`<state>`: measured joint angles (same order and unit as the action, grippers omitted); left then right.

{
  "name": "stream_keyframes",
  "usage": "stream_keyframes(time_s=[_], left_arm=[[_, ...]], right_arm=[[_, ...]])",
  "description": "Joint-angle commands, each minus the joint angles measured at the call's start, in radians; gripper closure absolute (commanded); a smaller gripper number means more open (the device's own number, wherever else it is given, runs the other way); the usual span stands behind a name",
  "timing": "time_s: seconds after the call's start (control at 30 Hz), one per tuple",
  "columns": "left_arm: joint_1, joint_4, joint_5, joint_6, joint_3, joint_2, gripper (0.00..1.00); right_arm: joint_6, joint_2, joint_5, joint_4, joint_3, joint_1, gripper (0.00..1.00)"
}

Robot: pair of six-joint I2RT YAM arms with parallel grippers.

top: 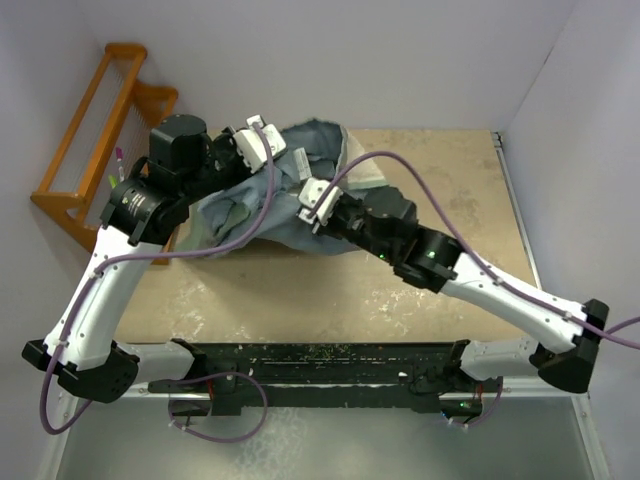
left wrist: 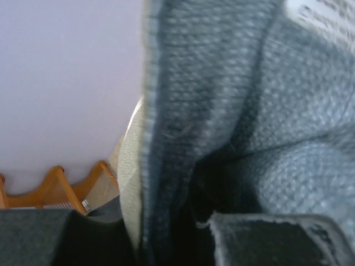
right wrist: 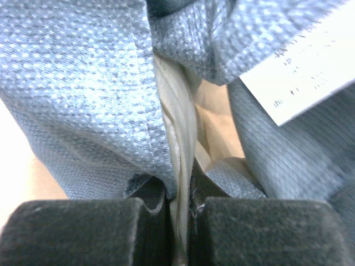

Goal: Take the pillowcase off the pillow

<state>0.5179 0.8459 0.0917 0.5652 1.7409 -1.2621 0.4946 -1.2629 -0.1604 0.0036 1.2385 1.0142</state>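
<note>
Loosely bunched, the blue-grey woven pillowcase [top: 315,145] has a pale fold clenched in the right end effector [right wrist: 180,213]; whether the left end effector [left wrist: 144,238] grips cannot be told.

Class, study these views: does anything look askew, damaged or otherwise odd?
The pillowcase is held up, bunched and crumpled, its white label exposed. The right gripper pinches a thin cream fold; which cloth it is, I cannot tell. No damage shows.
</note>
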Motion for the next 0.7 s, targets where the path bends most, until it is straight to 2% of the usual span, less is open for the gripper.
stream_keyframes(time_s=[0.0,0.2,0.33,0.4,0.5,0.67], left_arm=[[0.002,-0.069,-0.019,0.004,0.022,0.018,0.68],[0.003,-0.057,0.0,-0.017,0.028,0.028,0.32],[0.002,-0.073,-0.015,-0.022,0.083,0.034,0.16],[0.001,-0.108,-0.037,-0.03,0.135,0.044,0.12],[0.001,-0.2,-0.067,-0.042,0.192,0.079,0.01],[0.001,-0.287,-0.001,-0.08,0.199,0.163,0.01]], right_arm=[[-0.11,0.092,0.034,-0.096,0.226,0.003,1.0],[-0.19,0.031,-0.039,-0.323,0.454,0.002,1.0],[-0.184,-0.062,-0.191,-0.442,0.584,-0.002,1.0],[-0.186,-0.124,-0.23,-0.518,0.658,-0.043,1.0],[-0.255,-0.218,-0.22,-0.64,0.807,-0.139,1.0],[-0.279,-0.291,-0.23,-0.686,0.928,-0.162,1.0]])
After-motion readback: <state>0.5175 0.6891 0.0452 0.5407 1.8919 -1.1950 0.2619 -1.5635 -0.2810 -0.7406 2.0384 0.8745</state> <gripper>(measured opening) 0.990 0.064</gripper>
